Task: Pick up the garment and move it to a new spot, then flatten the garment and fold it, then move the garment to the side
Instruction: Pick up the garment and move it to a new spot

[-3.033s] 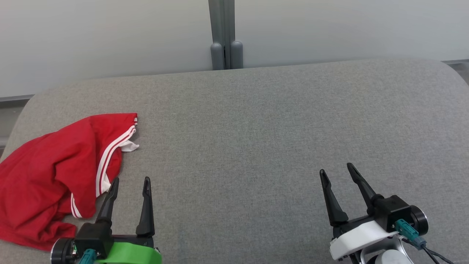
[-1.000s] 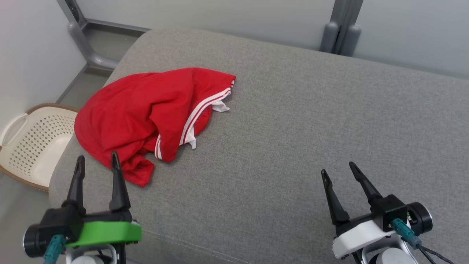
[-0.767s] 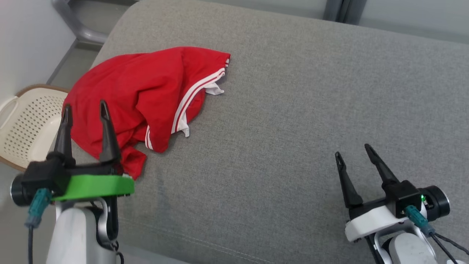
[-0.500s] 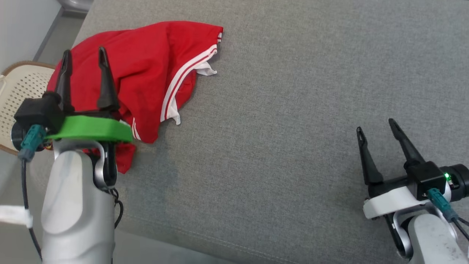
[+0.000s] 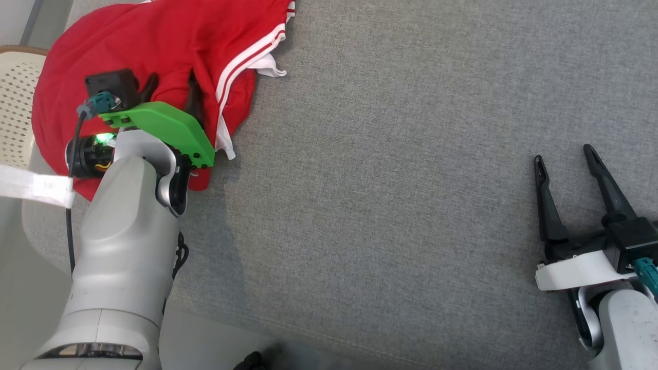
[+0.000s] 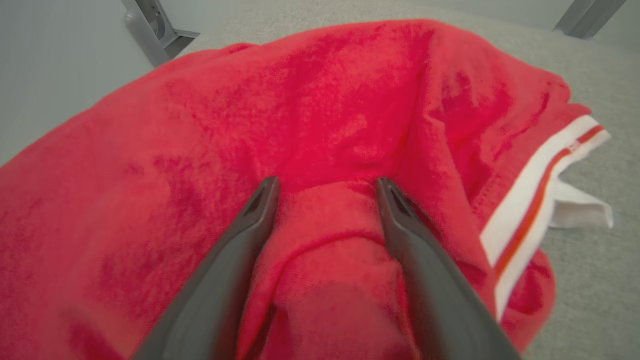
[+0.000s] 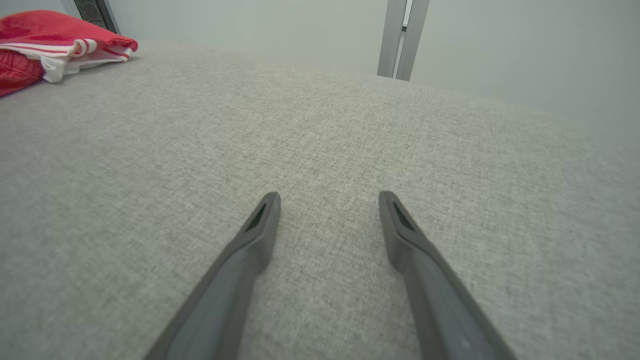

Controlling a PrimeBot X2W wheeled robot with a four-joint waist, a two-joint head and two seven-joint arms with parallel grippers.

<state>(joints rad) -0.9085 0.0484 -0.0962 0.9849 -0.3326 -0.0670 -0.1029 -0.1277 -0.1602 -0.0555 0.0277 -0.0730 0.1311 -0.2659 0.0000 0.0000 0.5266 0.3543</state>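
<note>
Garment [image 6: 320, 100] looks soft, limp, light; left gripper [image 6: 326, 182], jaws apart, straddles a raised fold [image 6: 327, 235] worth pinching

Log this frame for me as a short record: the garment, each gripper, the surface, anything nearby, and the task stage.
garment: red garment with white stripes, crumpled, not folded
surface: grey cushion; the garment lies at its left end
left arm: left gripper open, fingers either side of a raised fold of the cloth, not closed on it
right arm: right gripper open, over bare cushion, apart from the garment
nearby: cream perforated basket beside the cushion's left end
stage: pick-up not yet done
</note>
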